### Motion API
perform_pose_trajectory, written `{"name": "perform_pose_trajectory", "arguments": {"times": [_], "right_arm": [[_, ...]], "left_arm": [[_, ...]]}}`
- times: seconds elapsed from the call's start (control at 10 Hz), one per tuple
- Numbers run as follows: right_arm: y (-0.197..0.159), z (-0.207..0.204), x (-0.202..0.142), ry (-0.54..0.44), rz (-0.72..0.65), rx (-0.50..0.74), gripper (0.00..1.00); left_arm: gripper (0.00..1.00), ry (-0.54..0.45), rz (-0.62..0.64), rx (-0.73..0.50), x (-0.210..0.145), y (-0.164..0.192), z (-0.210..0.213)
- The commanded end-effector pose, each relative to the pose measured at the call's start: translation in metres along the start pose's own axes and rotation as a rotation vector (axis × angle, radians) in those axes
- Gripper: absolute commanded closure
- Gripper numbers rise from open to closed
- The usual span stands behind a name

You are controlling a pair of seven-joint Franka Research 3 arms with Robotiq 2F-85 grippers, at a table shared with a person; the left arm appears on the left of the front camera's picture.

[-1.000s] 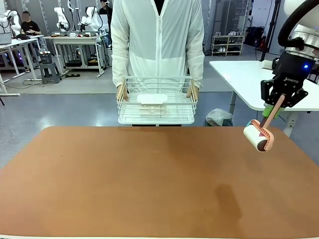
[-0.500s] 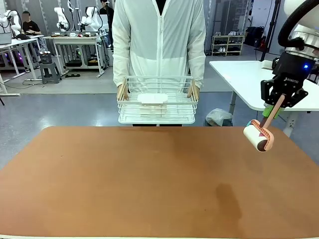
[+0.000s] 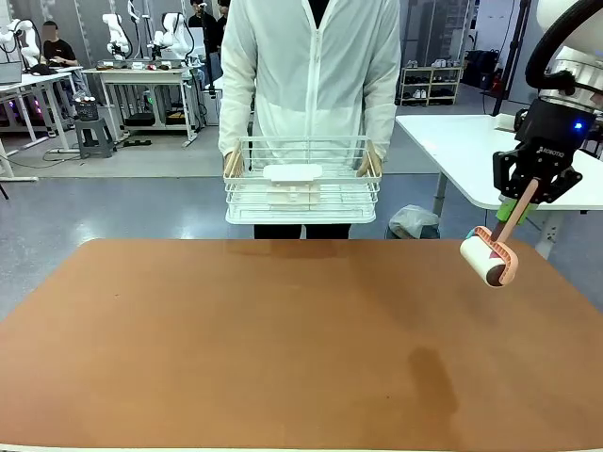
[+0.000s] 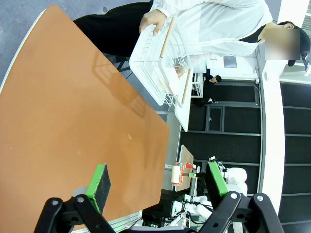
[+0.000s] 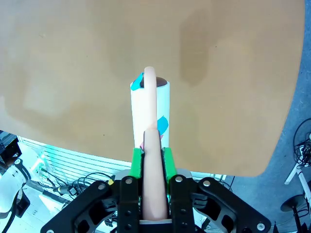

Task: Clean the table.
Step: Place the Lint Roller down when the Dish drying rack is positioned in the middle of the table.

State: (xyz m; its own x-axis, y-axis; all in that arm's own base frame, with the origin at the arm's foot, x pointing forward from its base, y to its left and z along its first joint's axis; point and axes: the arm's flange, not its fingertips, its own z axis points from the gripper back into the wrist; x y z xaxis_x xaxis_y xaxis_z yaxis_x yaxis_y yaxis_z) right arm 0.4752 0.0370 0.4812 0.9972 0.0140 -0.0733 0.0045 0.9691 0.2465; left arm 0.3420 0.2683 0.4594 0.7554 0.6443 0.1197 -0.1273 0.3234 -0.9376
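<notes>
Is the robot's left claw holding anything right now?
No, the left gripper is wide open, with nothing between its green pads.

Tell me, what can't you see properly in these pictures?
Front view: the flat white thing in the white wire basket sits behind wires, too small to identify.
Right wrist view: the right pincer hides where the pink-handled white lint roller ends.
Front view: the bottom edge crops the reddish-brown table.
</notes>
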Motion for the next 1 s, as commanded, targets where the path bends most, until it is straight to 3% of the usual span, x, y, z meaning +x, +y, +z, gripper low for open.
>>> {"name": "perform_pose_trajectory", "arguments": {"times": [0.0, 0.9], "right_arm": [[0.0020, 0.0018, -0.0018, 0.003, 0.002, 0.001, 0.79], [0.0020, 0.0018, -0.0018, 0.003, 0.002, 0.001, 0.79]], "left_arm": [[0.00, -0.001, -0.010, -0.026, -0.0001, -0.0007, 0.0029], [0.00, -0.001, -0.010, -0.026, -0.0001, -0.0007, 0.0029]]}}
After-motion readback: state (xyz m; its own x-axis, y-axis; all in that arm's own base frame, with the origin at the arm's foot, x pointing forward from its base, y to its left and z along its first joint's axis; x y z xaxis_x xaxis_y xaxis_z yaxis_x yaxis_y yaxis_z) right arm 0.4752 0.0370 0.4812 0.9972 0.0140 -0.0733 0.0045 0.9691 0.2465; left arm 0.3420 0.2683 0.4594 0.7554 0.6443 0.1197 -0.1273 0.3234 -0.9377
